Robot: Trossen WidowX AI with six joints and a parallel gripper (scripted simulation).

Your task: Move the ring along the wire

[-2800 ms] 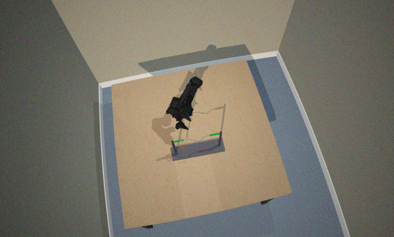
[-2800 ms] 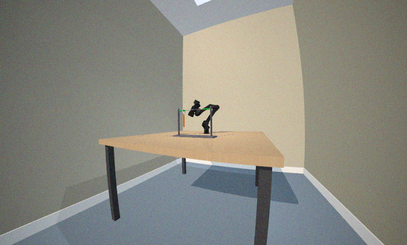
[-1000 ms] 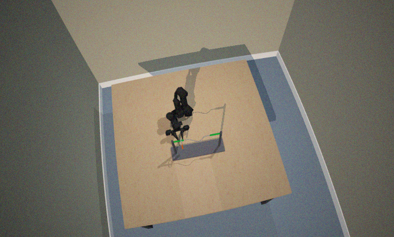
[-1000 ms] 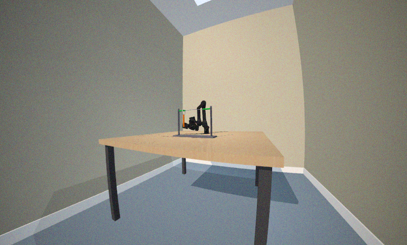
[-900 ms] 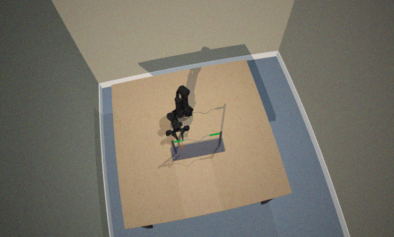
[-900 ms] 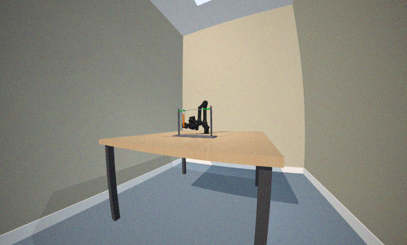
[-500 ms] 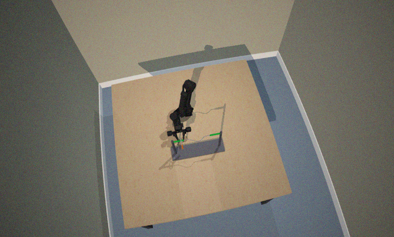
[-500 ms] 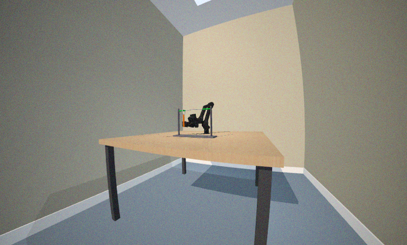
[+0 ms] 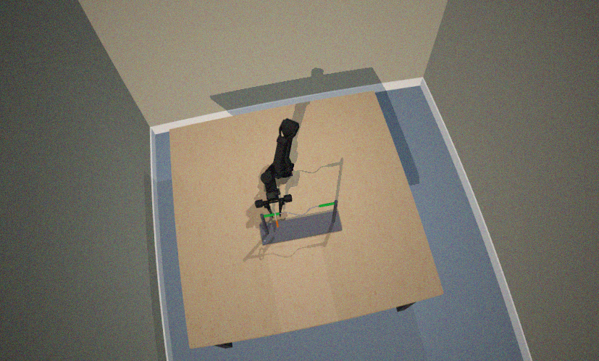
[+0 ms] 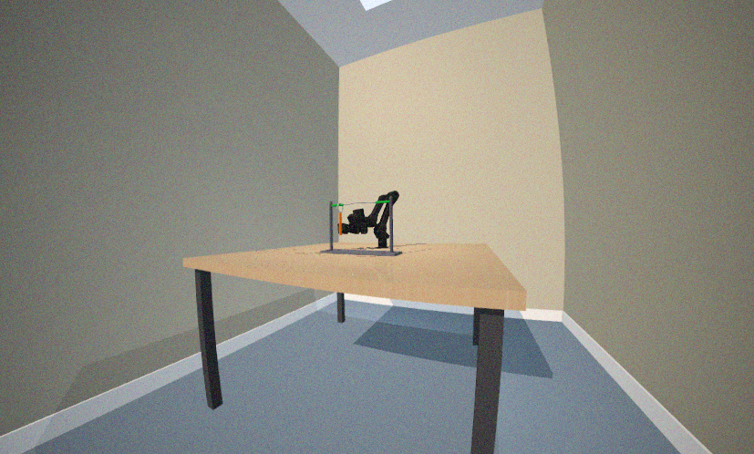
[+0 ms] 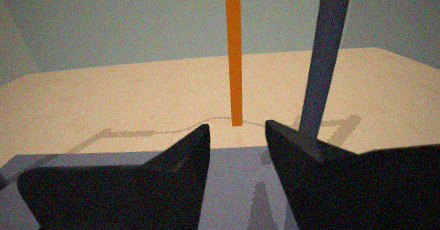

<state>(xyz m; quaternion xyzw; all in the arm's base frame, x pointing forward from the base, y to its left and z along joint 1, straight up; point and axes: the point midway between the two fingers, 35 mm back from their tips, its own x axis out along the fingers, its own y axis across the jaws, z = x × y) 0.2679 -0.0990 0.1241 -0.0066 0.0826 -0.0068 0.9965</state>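
Note:
The ring [image 10: 340,208] hangs on the green part [image 9: 268,216] [image 10: 335,205] by the left post [image 9: 265,225] [image 10: 331,228]. Its orange handle [image 9: 277,223] [image 10: 340,222] [image 11: 234,57] hangs straight down. My gripper [image 9: 276,217] [image 11: 237,129] is open partway, low at the handle's robot side. In the wrist view the handle's lower end shows between and just beyond the fingertips, with no finger seen closed on it. The same post [image 11: 327,57] stands to the right there. The other green part [image 9: 327,204] [image 10: 383,201] is by the right post [image 9: 335,212] [image 10: 390,228].
The thin grey wire [image 9: 309,209] [image 10: 359,202] bends between the green parts, above gripper height in the exterior view. The base plate [image 9: 301,226] [image 10: 362,252] [image 11: 100,164] lies under it on the wooden table [image 9: 359,269] [image 10: 424,267]. Wire and post shadows fall on the table.

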